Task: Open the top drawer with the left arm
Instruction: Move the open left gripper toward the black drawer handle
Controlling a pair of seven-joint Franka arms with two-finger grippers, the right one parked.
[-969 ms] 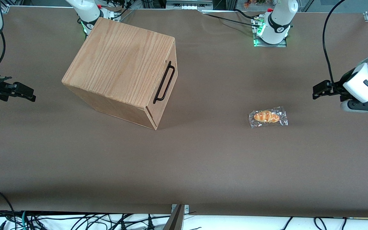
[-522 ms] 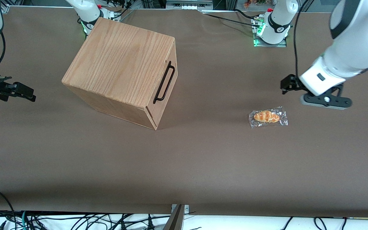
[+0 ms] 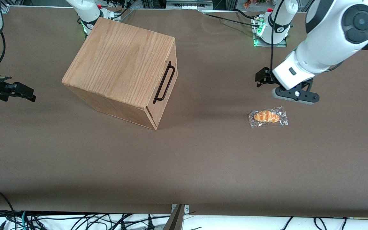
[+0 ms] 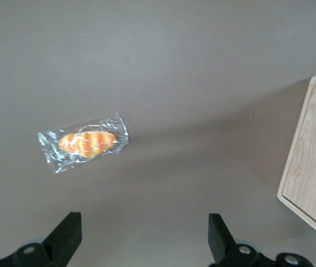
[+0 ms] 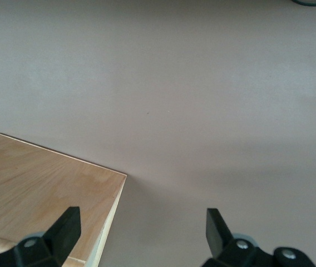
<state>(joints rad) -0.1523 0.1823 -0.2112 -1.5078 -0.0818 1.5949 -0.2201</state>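
The left arm [image 3: 327,35] reaches in high over the worktop [image 3: 203,159], its gripper [image 3: 260,78] hanging above bare surface, fingers [image 4: 66,233] spread wide and released. The top drawer [image 3: 166,84] sits shut, well apart toward the parked arm's end

Left arm's gripper [image 3: 260,78] wide open, aloft.

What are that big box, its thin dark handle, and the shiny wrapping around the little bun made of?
The cabinet looks like light oak-style wood with visible grain and a matte finish. The handle on the top drawer seems thin black metal. The bun's wrapper looks like clear, glossy, crinkled plastic. The gripper, open, hovers above the table.
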